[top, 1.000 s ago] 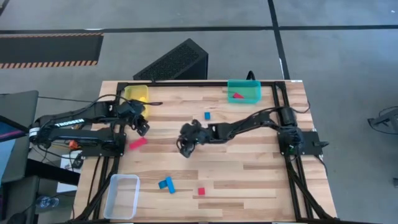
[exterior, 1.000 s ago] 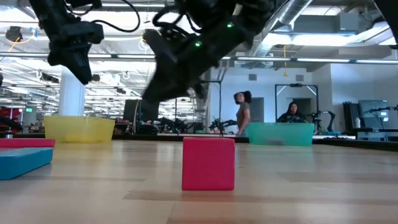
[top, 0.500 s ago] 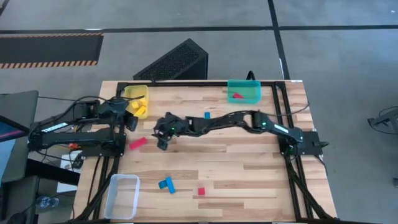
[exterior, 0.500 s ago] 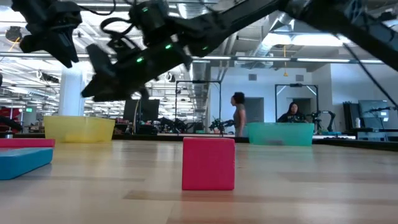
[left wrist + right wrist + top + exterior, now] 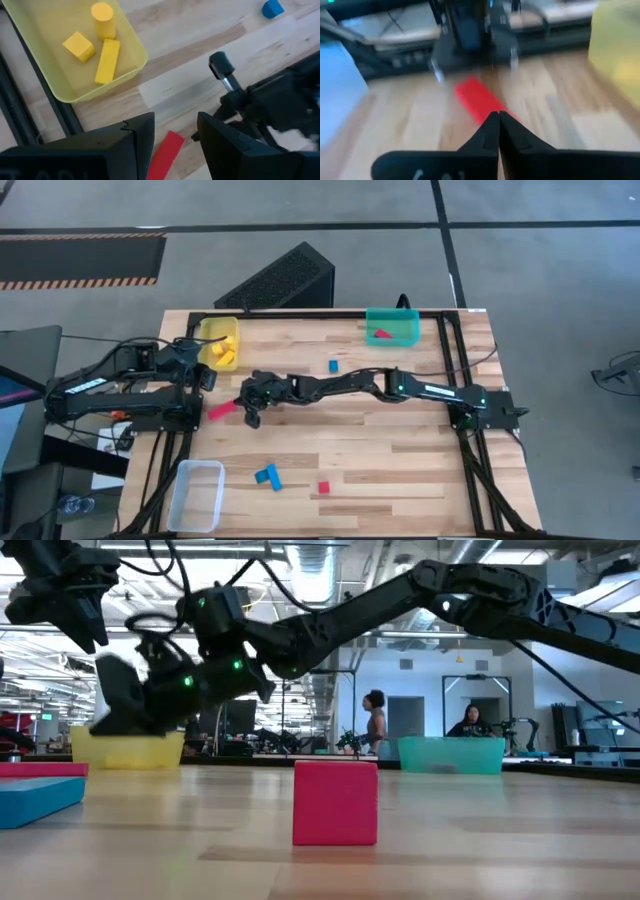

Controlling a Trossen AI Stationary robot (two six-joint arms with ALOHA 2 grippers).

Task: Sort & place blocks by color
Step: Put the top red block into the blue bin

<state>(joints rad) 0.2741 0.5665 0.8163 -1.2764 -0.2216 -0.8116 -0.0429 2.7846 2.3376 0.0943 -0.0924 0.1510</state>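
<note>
Red bar block, high view: on the table's left, just beside right gripper.
Low view: red cube stands nearest.
Left gripper, left wrist view: fingers parted, empty, near yellow bin.
Right gripper, right wrist view: fingertips pressed together, empty.

Right arm, high view: extended from its base at the 3 o'clock edge of the table across the centre toward 9 o'clock, links nearly straight and low. The right gripper sat at the far end of this reach, pointing toward 9 o'clock; in the right wrist view its fingertips met with no gap between them. Left arm: folded close to its base at the 9 o'clock edge, forearm directed toward 3 o'clock. The left gripper was raised above the table surface, its fingers spread apart with nothing between them.
</note>
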